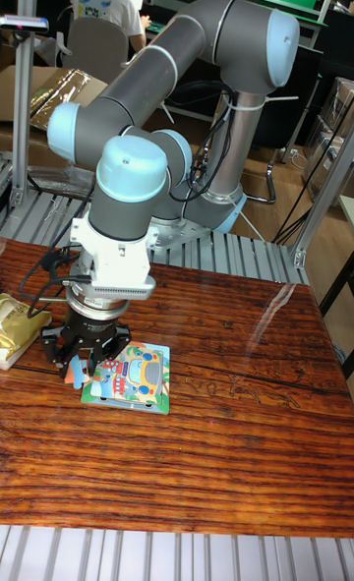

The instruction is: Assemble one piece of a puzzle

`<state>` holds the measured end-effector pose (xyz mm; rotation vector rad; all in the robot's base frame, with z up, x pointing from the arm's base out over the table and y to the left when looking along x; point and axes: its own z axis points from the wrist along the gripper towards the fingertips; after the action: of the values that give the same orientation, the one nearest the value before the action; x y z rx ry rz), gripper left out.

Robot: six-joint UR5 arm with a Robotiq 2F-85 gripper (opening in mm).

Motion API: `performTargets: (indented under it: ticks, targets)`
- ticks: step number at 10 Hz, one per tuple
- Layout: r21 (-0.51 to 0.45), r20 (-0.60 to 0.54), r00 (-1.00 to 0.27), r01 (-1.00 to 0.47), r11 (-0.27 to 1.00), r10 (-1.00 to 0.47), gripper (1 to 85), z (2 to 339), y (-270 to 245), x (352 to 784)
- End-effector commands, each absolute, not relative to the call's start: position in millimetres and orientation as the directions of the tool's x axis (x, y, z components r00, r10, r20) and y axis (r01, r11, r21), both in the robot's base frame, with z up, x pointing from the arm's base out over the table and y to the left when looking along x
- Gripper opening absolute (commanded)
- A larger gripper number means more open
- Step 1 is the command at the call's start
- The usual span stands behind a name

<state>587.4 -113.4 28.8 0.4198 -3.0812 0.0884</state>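
A colourful puzzle board [136, 378] with a cartoon car picture lies flat on the wooden table [226, 424], left of centre. My gripper [85, 369] points straight down over the board's left edge. Its black fingers [69, 357] are closed around a small blue and orange puzzle piece [77, 375]. The piece is low, at the board's left corner, and I cannot tell whether it touches the board. The gripper body hides part of the piece and of the board's far left side.
A yellow packet [16, 323] lies at the table's left edge, close to the gripper. Behind the table runs a grey metal frame [246, 247] where the arm's base stands. A seated person [103, 1] is far in the background.
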Motion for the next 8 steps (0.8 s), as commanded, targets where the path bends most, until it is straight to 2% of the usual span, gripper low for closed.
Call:
performTargets:
  ticks: [1, 5, 8]
  targets:
    - [-0.012, 0.027, -0.989, -0.144, 0.989, -0.144, 25.0, 32, -102, 583]
    - [0.018, 0.035, -0.998, -0.045, 0.999, -0.046, 23.0, 33, -92, 578]
    - [0.01, 0.043, -0.998, -0.039, 0.999, -0.039, 22.3, 32, -92, 576]
